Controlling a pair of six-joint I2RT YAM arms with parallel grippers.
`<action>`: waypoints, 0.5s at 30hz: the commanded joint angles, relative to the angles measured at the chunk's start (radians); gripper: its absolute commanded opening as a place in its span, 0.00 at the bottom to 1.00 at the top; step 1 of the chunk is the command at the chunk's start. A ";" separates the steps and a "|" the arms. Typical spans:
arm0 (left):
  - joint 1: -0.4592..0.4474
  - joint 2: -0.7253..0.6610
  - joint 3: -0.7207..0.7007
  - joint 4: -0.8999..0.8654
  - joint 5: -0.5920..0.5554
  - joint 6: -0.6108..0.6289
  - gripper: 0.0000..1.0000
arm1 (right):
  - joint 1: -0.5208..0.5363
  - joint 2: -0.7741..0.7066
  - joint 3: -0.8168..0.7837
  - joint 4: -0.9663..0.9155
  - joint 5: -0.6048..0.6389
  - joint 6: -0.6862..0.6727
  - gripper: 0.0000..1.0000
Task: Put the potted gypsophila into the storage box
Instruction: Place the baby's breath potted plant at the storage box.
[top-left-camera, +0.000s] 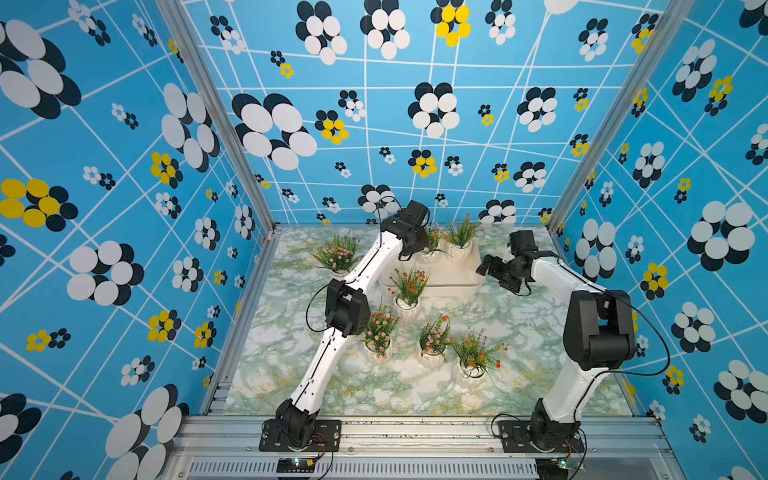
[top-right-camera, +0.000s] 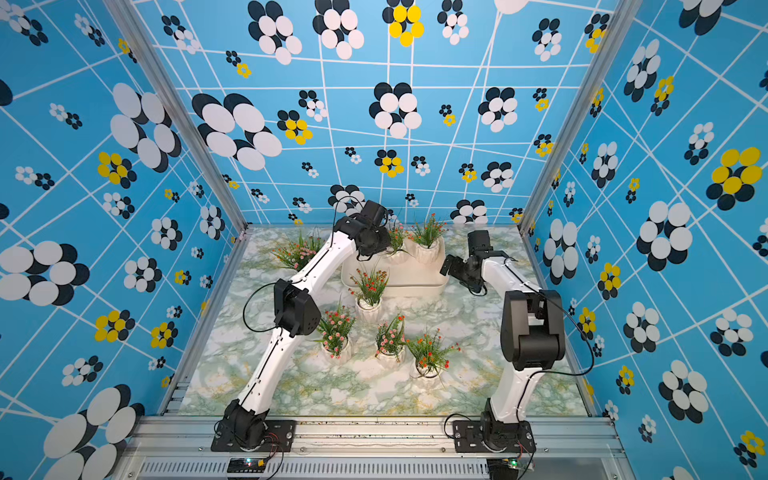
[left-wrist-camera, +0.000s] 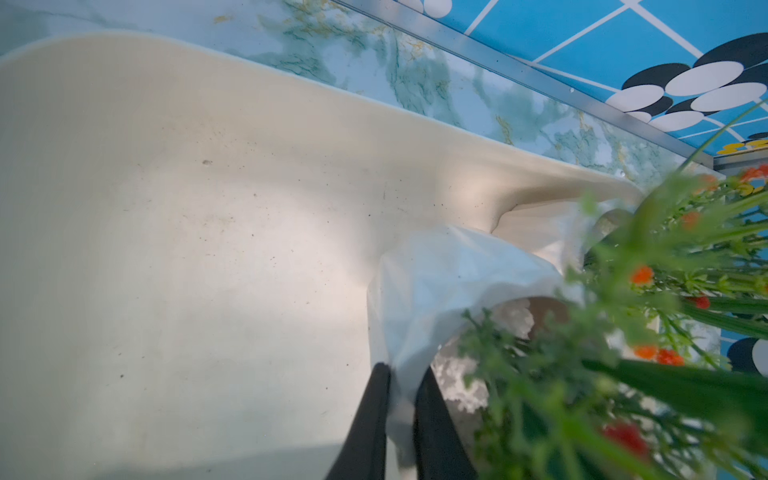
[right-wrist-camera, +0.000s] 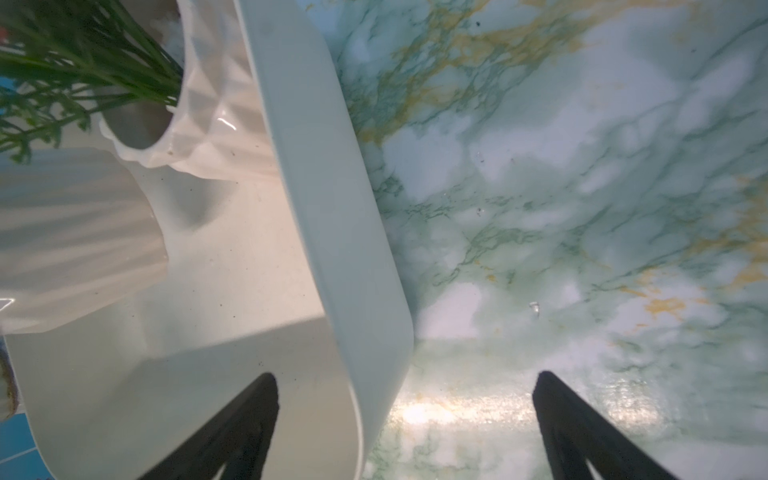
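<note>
**Holdings, bench cell**

1. Left end effector (left-wrist-camera: 402, 374), mine. The black fingers (left-wrist-camera: 370, 415) are pinched together on the rim of the potted gypsophila (left-wrist-camera: 436, 282), one inside the rim and one outside.
2. Potted gypsophila: a white faceted pot inside the storage box (left-wrist-camera: 187, 124), toward its far side and just beside the neighbour pot (top-left-camera: 459, 250). I cannot tell whether its base rests on the box floor.
3. Neighbour pot: white, with orange-red blooms, upright in the box's far right corner.
4. Right end effector (right-wrist-camera: 406, 376), mine. The fingers are wide apart and hold nothing. They straddle the box's rim at its near right corner, one finger over the interior and one over the bench (right-wrist-camera: 582, 187).
5. Storage box: cream and shallow, at the far middle of the bench.
6. Outside the box, on the bench:
   - far-left pot (top-left-camera: 337, 255), pink
   - middle pot (top-left-camera: 408, 291), red, just in front of the box
   - front-left pot (top-left-camera: 379, 332), pink
   - front-centre pot (top-left-camera: 434, 338), pink
   - front-right pot (top-left-camera: 476, 357), orange-red
</note>
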 joint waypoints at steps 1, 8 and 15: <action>0.001 0.019 0.000 0.084 -0.035 -0.036 0.00 | -0.004 0.020 0.014 0.020 -0.037 0.023 0.99; -0.001 0.047 0.000 0.146 -0.022 -0.083 0.00 | -0.011 0.027 0.024 0.024 -0.057 0.022 0.99; -0.008 0.066 -0.001 0.181 -0.023 -0.112 0.00 | -0.022 0.035 0.017 0.027 -0.071 0.018 0.98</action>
